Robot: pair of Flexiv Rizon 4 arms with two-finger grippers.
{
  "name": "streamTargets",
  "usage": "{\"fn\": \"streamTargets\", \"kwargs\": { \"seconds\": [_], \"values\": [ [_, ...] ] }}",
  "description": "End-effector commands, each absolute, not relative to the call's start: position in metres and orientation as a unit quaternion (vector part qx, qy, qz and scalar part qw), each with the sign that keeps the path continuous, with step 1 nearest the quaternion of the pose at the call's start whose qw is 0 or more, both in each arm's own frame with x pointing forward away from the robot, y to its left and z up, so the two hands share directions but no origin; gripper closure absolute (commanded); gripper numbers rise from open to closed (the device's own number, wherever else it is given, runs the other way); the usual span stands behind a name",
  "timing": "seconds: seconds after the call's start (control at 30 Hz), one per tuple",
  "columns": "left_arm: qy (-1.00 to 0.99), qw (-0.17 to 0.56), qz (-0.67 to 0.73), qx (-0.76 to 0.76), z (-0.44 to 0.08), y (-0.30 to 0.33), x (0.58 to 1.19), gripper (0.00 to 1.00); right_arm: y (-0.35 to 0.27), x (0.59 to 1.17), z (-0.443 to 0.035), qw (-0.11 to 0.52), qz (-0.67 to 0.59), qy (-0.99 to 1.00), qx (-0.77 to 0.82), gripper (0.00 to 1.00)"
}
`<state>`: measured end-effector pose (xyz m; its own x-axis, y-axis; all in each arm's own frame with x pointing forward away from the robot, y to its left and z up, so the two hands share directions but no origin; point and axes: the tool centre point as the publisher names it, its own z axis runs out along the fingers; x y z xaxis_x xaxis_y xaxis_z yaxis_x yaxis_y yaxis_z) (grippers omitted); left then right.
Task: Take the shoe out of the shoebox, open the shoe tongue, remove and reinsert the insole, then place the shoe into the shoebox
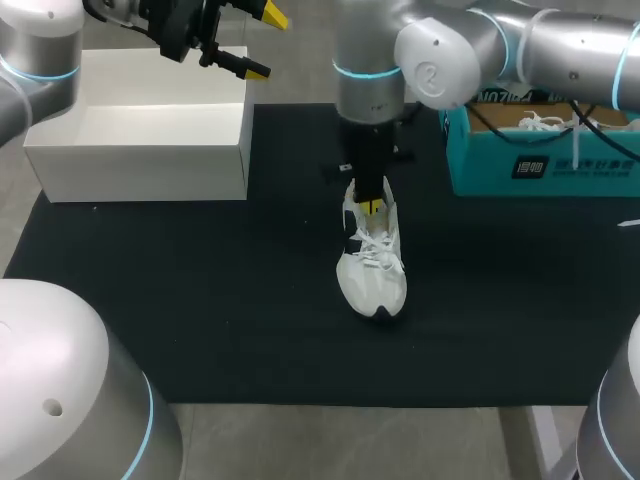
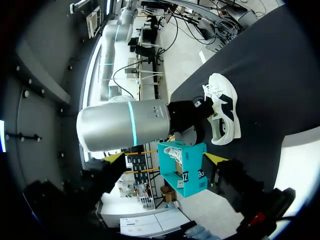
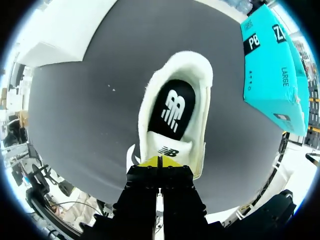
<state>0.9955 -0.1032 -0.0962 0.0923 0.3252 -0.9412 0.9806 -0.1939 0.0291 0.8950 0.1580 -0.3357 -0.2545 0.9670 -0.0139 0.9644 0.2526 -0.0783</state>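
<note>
Centrally, shoe (image 1: 372, 275) on open black mat (image 1: 200, 300), right pincer (image 1: 372, 207) pressed together at tongue (image 3: 167, 150), left pincer (image 1: 262, 42) spread above white box (image 1: 140, 170)

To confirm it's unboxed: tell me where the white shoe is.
Head view: the white shoe lies mid-table on the black mat, between the white box at left and teal box at right, under the right pincer.

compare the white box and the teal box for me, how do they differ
The white box stands at the head view's left, the teal box at its right. The white box's walls are plain, while the teal box's carry print. The white box shows nothing inside, while white laces show in the teal box. Both are open-topped.
</note>
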Motion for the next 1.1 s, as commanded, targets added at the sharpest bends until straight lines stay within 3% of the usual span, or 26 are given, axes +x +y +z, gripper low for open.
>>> {"fn": "streamTargets", "kwargs": {
  "seconds": [0.03,0.07,0.17,0.7,0.9,1.1],
  "values": [
    [0.512,0.374,-0.437,0.638,-0.096,-0.103,0.996,0.0,0.161,0.89,-0.308,-0.052,-0.099,-0.874,-0.473,1.0],
    [0.512,0.374,-0.437,0.638,-0.096,-0.103,0.996,0.0,0.171,0.892,-0.303,-0.054,-0.117,-0.905,-0.406,1.0],
    [0.512,0.374,-0.437,0.638,-0.096,-0.103,0.996,0.0,0.181,0.896,-0.298,0.017,-0.154,-0.927,-0.342,1.0],
    [0.512,0.374,-0.437,0.638,-0.096,-0.103,0.996,0.0,0.181,0.896,-0.298,0.017,-0.154,-0.927,-0.342,1.0],
    [0.512,0.374,-0.437,0.638,-0.096,-0.103,0.996,0.0,0.149,0.907,-0.279,-0.043,0.082,-0.974,-0.208,1.0],
    [0.512,0.374,-0.437,0.638,-0.096,-0.103,0.996,0.0,0.128,0.914,-0.276,-0.072,0.116,-0.977,-0.167,1.0]
  ]
}}
